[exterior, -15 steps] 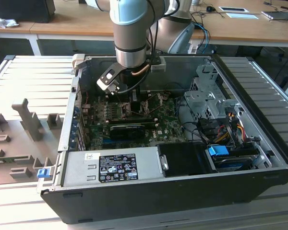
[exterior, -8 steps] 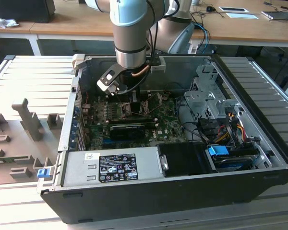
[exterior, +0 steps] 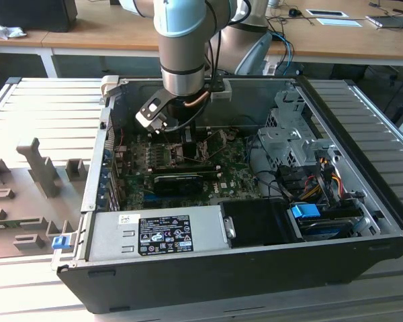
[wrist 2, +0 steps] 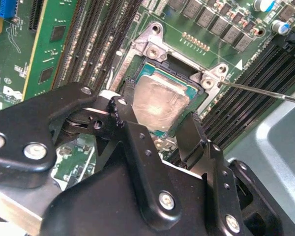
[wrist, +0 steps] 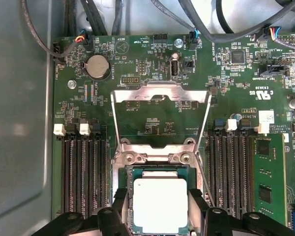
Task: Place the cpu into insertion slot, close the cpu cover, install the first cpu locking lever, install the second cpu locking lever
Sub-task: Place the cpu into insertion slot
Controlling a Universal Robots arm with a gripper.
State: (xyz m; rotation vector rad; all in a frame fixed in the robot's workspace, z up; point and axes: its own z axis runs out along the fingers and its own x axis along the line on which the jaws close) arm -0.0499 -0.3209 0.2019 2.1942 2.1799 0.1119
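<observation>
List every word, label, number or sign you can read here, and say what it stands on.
Nothing reads surely enough to quote.
Power supply label, exterior view: print too small to read.
Motherboard, first wrist view: white lettering too small to read.
White sticker on it: print too small to read.
White triangle mark, second wrist view: a sign without words.

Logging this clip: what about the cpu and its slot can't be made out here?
1. First wrist view: one side of the cpu is cut off by the picture's edge.
2. Second wrist view: the gripper covers part of the insertion slot, so seating is unclear.
3. Exterior view: the arm hides the insertion slot.
</observation>
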